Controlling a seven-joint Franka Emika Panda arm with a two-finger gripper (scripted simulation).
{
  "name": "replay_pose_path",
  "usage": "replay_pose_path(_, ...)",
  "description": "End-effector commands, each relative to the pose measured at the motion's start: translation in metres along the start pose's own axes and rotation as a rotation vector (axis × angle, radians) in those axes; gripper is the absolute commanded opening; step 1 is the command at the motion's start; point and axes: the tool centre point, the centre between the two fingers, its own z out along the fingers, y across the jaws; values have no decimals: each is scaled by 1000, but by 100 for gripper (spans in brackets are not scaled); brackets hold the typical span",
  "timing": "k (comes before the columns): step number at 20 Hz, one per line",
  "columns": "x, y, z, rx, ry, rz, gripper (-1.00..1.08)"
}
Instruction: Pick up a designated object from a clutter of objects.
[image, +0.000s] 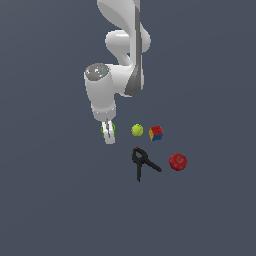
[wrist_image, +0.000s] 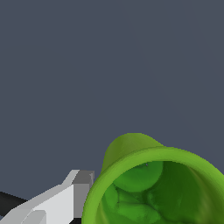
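Observation:
The green cup (image: 103, 129) sits at the exterior view's left end of the clutter, mostly hidden behind my gripper (image: 108, 135). The white fingers stand close together across the cup, and green shows on both sides of them. In the wrist view the cup (wrist_image: 151, 192) fills the lower corner, its hollow inside facing the camera. One finger (wrist_image: 81, 188) presses against its outer wall and the other finger is hidden. The gripper looks shut on the cup.
To the exterior view's right of the cup lie a yellow-green ball (image: 137, 130) and a red-blue-yellow cube (image: 156, 133). A black clamp with a red tip (image: 142, 163) and a red apple (image: 178, 161) lie nearer the camera. The floor is plain dark grey.

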Motion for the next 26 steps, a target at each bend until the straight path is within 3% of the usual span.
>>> replay_pose_path(1, -12, -17, -21, 0, 2, 1, -100)
replay_pose_path(13, -71, -100, -119, 1, 2, 1, -100)
replay_pose_path(26, -116, -167, -195, 2, -1, 0, -100)
